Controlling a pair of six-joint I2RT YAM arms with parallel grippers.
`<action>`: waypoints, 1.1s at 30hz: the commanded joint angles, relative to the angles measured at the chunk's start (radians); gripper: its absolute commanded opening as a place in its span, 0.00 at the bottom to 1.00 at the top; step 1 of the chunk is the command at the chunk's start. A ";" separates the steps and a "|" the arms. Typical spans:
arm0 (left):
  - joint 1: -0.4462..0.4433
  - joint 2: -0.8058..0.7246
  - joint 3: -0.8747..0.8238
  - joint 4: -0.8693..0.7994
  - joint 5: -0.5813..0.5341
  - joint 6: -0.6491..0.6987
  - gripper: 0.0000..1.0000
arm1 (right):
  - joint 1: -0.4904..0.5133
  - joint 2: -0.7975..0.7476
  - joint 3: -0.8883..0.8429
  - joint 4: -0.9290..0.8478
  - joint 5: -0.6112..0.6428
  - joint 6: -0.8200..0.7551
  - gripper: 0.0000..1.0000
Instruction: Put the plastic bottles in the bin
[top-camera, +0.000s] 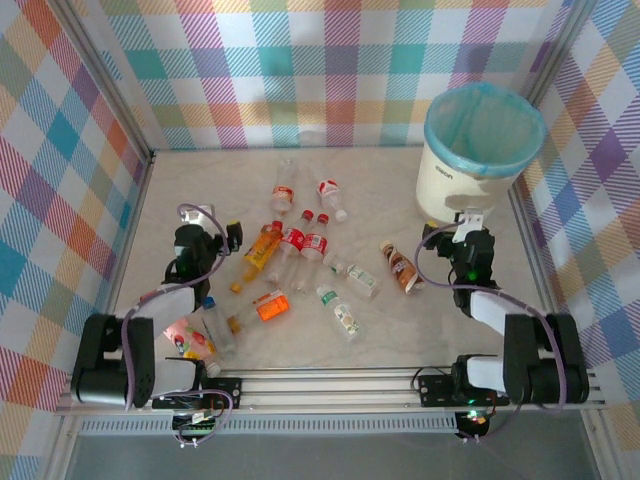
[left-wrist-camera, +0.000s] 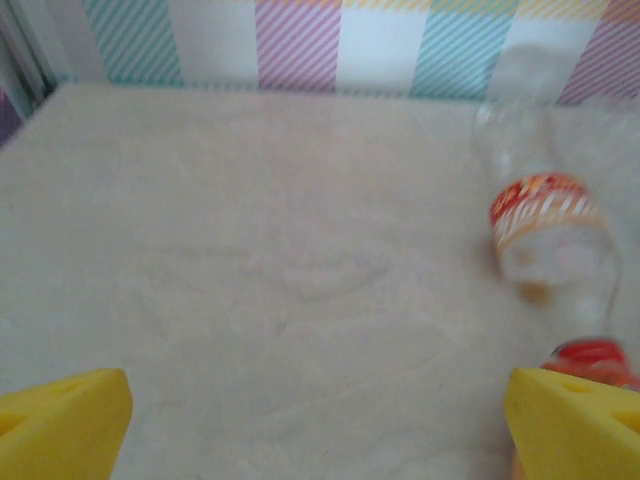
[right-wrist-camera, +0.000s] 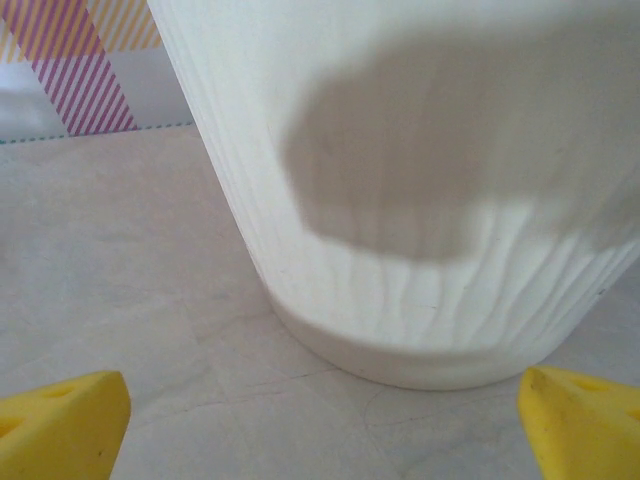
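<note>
Clear, capped plastic bottles lie scattered on the marbled table. The round, ribbed cream bin wears a blue liner. Left tool and right tool gape, released.

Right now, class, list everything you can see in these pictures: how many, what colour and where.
bottles: about a dozen, mostly clear with red, orange, green, brown or pink labels, lying scattered across the middle and near left of the table
bin: one, cream-white with a light blue liner, standing at the far right
table: one, pale beige, under everything
walls: three, pastel checked cloth, around the table
rail: one, silver, along the near edge
arms: two, black and white, on the rail, left and right
left gripper: one, yellow tips, open, over bare table left of the bottles
right gripper: one, yellow tips, open, low in front of the bin
</note>
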 joint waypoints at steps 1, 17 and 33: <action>-0.040 -0.074 0.076 -0.175 -0.047 0.006 0.95 | 0.012 -0.083 0.048 -0.242 -0.004 0.046 0.97; -0.250 -0.091 0.529 -1.106 0.054 -0.098 0.88 | 0.152 -0.405 0.339 -1.054 -0.284 0.320 0.77; -0.203 0.245 0.613 -1.313 0.130 -0.247 0.85 | 0.371 -0.281 0.607 -1.177 -0.389 0.288 0.76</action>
